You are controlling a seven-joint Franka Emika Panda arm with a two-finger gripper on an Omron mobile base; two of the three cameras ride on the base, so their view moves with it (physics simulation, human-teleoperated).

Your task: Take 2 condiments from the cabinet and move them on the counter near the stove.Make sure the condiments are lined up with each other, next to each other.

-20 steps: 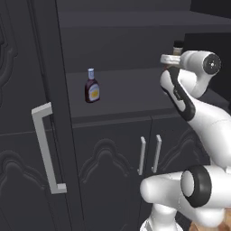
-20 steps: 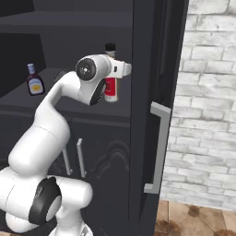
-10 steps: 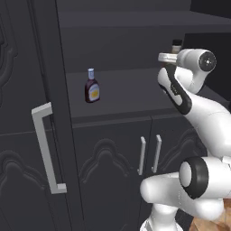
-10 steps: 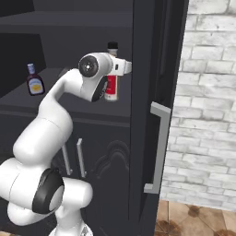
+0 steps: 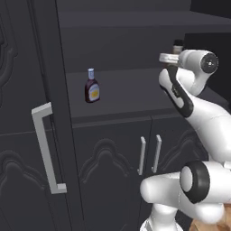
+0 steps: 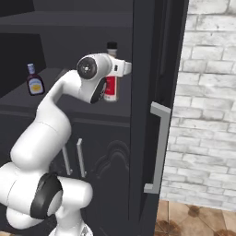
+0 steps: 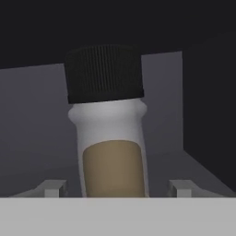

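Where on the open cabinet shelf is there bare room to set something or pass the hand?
The dark shelf lies bare between the maroon bottle with pale blue cap and the black-capped bottle with red label. It is crowded at the shelf's right end, where the gripper straddles that bottle beside the open door.

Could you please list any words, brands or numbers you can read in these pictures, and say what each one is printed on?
None can be read.
The yellow label on the maroon bottle is too small and blurred to show any text.
The red label on the black-capped bottle shows no legible lettering; in the hand view its face is a plain tan patch.
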